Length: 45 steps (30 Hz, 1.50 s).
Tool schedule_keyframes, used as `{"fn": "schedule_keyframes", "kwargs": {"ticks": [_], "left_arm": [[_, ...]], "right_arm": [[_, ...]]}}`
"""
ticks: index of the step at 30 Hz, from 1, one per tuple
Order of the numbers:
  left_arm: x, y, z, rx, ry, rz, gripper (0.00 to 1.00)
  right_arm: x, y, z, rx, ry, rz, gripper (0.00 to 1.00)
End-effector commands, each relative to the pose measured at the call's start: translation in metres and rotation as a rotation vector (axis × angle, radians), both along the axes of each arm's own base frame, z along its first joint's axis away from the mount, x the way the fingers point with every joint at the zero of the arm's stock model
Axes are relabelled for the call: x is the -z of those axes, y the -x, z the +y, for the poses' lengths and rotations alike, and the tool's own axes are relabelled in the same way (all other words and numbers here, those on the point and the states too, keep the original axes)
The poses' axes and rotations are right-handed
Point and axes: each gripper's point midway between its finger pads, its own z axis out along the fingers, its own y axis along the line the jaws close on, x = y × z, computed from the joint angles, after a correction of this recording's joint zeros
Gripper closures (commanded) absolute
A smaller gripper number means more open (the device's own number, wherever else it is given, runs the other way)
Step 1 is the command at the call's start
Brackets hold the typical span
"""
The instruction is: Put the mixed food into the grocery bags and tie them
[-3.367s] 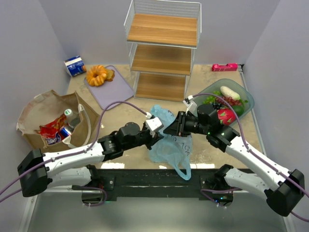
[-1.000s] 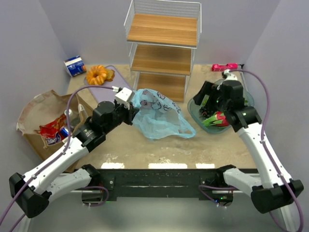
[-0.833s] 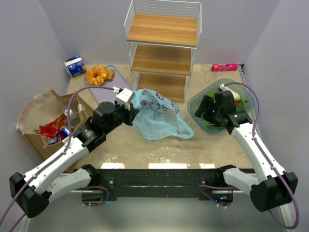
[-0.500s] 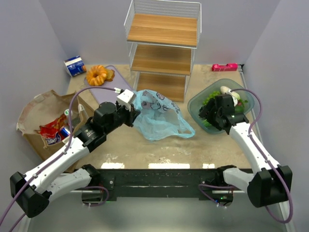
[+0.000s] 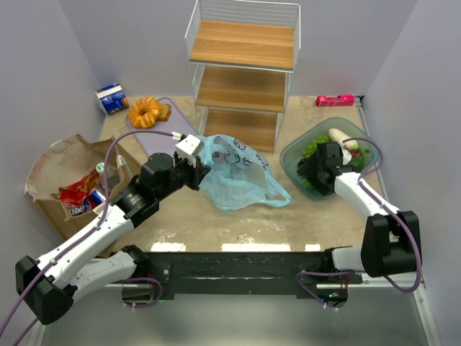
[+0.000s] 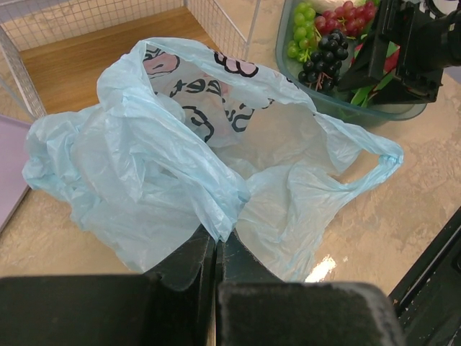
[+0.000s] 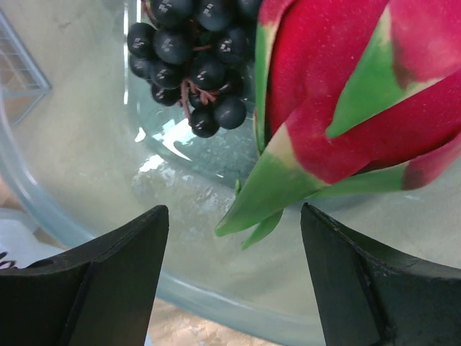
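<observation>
My left gripper [image 5: 196,167] [image 6: 216,241] is shut on a fold of the light-blue plastic bag [image 5: 234,173] [image 6: 180,151], which lies open on the table in front of the shelf. My right gripper [image 5: 310,171] [image 7: 234,216] is open, low inside the green bowl [image 5: 292,155] [image 7: 94,166], with the pink dragon fruit [image 7: 346,94] just ahead of its jaws. Dark grapes [image 7: 191,54] lie beside the fruit. Green grapes [image 6: 301,29] and the pale oblong fruit [image 5: 338,135] are in the bowl too. The brown paper bag [image 5: 61,162] at left holds the red snack packet [image 5: 78,196], the can and the bottle [image 5: 103,170].
A white wire shelf with wooden boards [image 5: 241,72] stands at the back centre. A purple mat [image 5: 164,133] carries the orange ring pastry [image 5: 146,112]. A blue-white carton [image 5: 112,98] sits at back left, a pink object [image 5: 335,100] at back right.
My right arm swung from the middle of the table to the bowl and lowered into it. My left arm pulled the blue bag left and back, spreading it open.
</observation>
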Motion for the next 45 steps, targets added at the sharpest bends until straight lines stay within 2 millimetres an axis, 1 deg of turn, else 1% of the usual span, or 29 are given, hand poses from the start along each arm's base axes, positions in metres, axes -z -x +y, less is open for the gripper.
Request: {"fn": "schedule_keyframes", "kwargs": {"ticks": [1,2,3,5,6,8,9,10,11,13,15,16,18,20,21,22,23,25,26,29,31,33,34,36,37,40,42,44,45], "left_arm": [[-0.012,-0.004,-0.003,0.012,0.028,-0.045,1.00],[-0.013,-0.003,-0.003,0.016,0.029,-0.048,1.00],[-0.014,-0.002,-0.005,0.025,0.035,-0.051,1.00],[-0.015,-0.002,-0.005,0.030,0.037,-0.057,1.00],[-0.015,-0.002,-0.005,0.032,0.038,-0.057,1.00],[-0.014,-0.002,-0.005,0.031,0.034,-0.056,1.00],[-0.013,-0.002,-0.005,0.031,0.033,-0.053,1.00],[-0.013,-0.002,-0.005,0.029,0.033,-0.055,1.00],[-0.013,-0.002,-0.005,0.032,0.034,-0.054,1.00],[-0.013,-0.002,-0.006,0.036,0.033,-0.055,1.00],[-0.010,-0.001,-0.008,0.046,0.033,-0.047,1.00],[-0.011,-0.001,-0.008,0.049,0.035,-0.048,1.00],[-0.009,0.000,-0.010,0.057,0.035,-0.042,1.00],[-0.010,0.000,-0.011,0.062,0.036,-0.041,1.00],[-0.010,0.001,-0.013,0.072,0.038,-0.042,1.00],[-0.010,0.001,-0.013,0.075,0.040,-0.041,1.00],[-0.011,0.002,-0.013,0.077,0.041,-0.043,1.00],[-0.011,0.002,-0.014,0.085,0.038,-0.044,1.00],[-0.012,0.003,-0.015,0.093,0.040,-0.045,1.00],[-0.013,0.001,-0.014,0.095,0.039,-0.044,1.00],[-0.014,-0.002,-0.011,0.086,0.045,-0.043,1.00],[-0.016,-0.004,-0.010,0.085,0.054,-0.047,1.00],[-0.016,-0.006,-0.010,0.082,0.057,-0.039,1.00],[-0.013,-0.010,-0.006,0.069,0.056,-0.022,1.00],[-0.010,-0.013,-0.006,0.063,0.054,-0.009,1.00],[-0.005,-0.019,-0.002,0.041,0.046,0.011,1.00],[-0.003,-0.022,0.001,0.024,0.048,0.019,1.00],[-0.005,-0.022,0.001,0.029,0.056,0.013,1.00],[-0.006,-0.021,0.000,0.034,0.059,0.008,1.00]], "right_arm": [[0.009,-0.009,-0.010,0.070,0.024,-0.036,0.24],[0.012,-0.010,-0.011,0.071,0.030,-0.035,0.25],[0.017,-0.012,-0.012,0.071,0.038,-0.026,0.31],[0.019,-0.015,-0.012,0.051,0.050,-0.023,0.40],[0.019,-0.016,-0.011,0.035,0.055,-0.023,0.53],[0.014,-0.016,-0.012,0.026,0.067,-0.026,0.69],[0.004,-0.017,-0.014,0.023,0.078,-0.052,0.85],[-0.003,-0.017,-0.019,0.034,0.099,-0.064,0.94],[-0.007,-0.013,-0.022,0.037,0.112,-0.060,1.00],[-0.033,-0.012,-0.028,0.036,0.146,-0.111,1.00],[-0.049,-0.006,-0.032,0.024,0.174,-0.128,1.00],[-0.072,-0.005,-0.034,0.029,0.178,-0.184,1.00],[-0.092,0.001,-0.038,0.027,0.197,-0.213,1.00],[-0.128,0.005,-0.039,0.029,0.192,-0.304,1.00],[-0.144,0.005,-0.034,-0.010,0.188,-0.347,1.00],[-0.154,0.006,-0.028,-0.049,0.176,-0.380,1.00],[-0.174,0.005,-0.005,-0.169,0.100,-0.463,1.00],[-0.192,0.008,0.018,-0.335,0.077,-0.547,1.00],[-0.208,0.014,0.042,-0.455,0.004,-0.621,1.00],[-0.217,0.024,0.078,-0.652,-0.077,-0.666,1.00],[-0.218,0.046,0.121,-0.883,-0.171,-0.681,1.00],[-0.215,0.062,0.149,-1.035,-0.190,-0.680,1.00],[-0.214,0.083,0.175,-1.143,-0.208,-0.672,1.00],[-0.217,0.100,0.191,-1.227,-0.184,-0.689,1.00],[-0.217,0.112,0.201,-1.274,-0.193,-0.688,1.00],[-0.215,0.128,0.209,-1.329,-0.219,-0.669,1.00],[-0.210,0.136,0.213,-1.352,-0.247,-0.647,1.00],[-0.198,0.139,0.217,-1.367,-0.264,-0.594,1.00],[-0.189,0.136,0.217,-1.348,-0.263,-0.563,1.00]]}}
